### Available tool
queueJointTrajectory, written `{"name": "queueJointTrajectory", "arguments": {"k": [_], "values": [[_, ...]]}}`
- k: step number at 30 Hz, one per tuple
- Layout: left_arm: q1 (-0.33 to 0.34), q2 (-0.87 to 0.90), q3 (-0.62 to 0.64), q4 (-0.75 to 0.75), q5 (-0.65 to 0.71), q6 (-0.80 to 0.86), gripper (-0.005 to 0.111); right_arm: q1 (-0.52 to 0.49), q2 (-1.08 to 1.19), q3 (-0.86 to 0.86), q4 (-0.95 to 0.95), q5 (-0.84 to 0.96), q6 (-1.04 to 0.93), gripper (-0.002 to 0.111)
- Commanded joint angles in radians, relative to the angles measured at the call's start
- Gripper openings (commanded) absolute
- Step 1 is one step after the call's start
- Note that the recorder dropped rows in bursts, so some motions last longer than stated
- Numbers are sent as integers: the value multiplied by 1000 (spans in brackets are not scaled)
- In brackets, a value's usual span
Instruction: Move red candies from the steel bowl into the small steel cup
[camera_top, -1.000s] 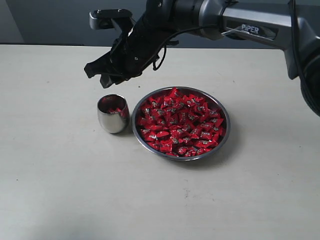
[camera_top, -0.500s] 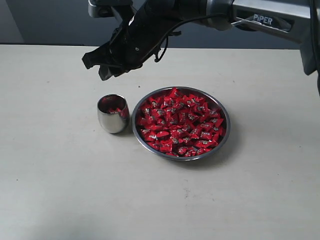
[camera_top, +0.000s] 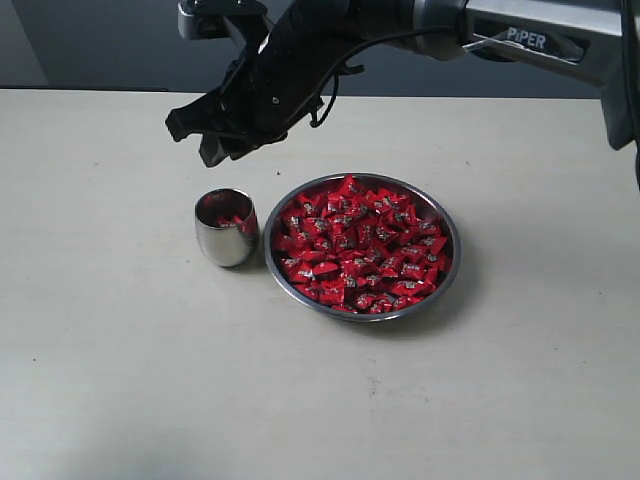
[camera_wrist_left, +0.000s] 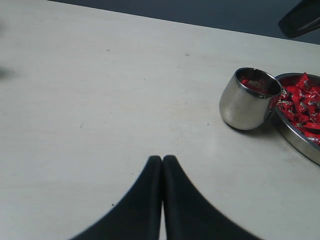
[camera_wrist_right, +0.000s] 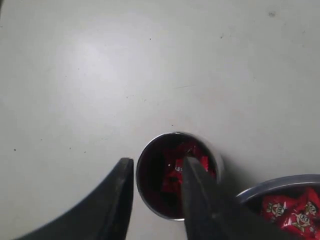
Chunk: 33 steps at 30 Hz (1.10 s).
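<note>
Lifted higher, right gripper (camera_top: 193, 140) hangs open, empty — above small steel cup (camera_top: 226, 240) beside steel bowl (camera_top: 457, 246).

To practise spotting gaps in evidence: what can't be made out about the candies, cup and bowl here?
- Candy count in the small steel cup: hidden by its wall in the exterior view, partly by the right hand in the right wrist view.
- Steel bowl: cut off at the edge in both wrist views.
- Red candies: print too small, exterior view.

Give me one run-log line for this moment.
right gripper open, empty, above small steel cup | cup holds some red candies | steel bowl full | left gripper shut, empty
</note>
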Motion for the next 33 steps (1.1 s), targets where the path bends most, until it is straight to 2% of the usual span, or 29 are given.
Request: {"name": "queueJointTrajectory", "arguments": {"k": [1, 33], "values": [[2, -4, 2, 0, -3, -2, 0, -1, -14, -7, -9, 15, 0, 32], [2, -4, 2, 0, -7, -2, 0, -1, -14, -7, -13, 22, 2, 32]]}}
